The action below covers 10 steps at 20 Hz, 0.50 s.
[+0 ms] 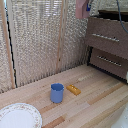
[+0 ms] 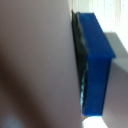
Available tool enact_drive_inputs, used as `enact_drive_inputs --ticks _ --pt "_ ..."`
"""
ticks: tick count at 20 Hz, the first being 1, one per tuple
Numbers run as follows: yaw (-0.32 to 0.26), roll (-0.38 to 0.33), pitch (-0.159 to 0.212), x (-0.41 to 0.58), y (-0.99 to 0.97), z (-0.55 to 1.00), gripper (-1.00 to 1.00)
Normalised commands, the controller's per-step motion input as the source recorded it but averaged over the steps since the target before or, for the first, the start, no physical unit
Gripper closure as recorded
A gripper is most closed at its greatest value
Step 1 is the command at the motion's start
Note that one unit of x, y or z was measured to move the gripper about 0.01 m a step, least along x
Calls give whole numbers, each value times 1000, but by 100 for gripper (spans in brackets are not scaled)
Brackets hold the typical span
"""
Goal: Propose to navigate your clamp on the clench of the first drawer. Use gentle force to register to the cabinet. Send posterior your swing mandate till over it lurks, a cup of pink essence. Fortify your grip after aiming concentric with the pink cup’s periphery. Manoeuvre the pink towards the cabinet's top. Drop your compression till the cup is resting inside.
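Observation:
The pink cup (image 1: 82, 9) hangs at the top edge of the exterior view, just above and to the exterior view's left of the cabinet (image 1: 108, 59). My gripper (image 1: 88, 6) is shut on it, and only a blue fingertip shows there; the arm is out of view. In the wrist view a blue finger (image 2: 95, 65) presses flat against the cup's pink wall (image 2: 35, 60), which fills most of the picture. The top drawer (image 1: 106, 31) looks pulled out, with a dark opening behind its front and a silver handle (image 1: 105, 37).
A blue mug (image 1: 57, 93) stands on the wooden table (image 1: 95, 95), with a flat orange piece (image 1: 73, 89) beside it. A patterned white plate (image 1: 19, 117) lies at the front left. Pale blinds (image 1: 40, 40) form the back wall. The lower drawer (image 1: 109, 61) is closed.

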Motion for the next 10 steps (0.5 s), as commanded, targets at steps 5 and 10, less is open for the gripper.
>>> enact_drive_inputs --ticks 5,10 --pt "-6 61 102 0 -979 648 100" --pt "0 56 64 0 -1000 760 100"
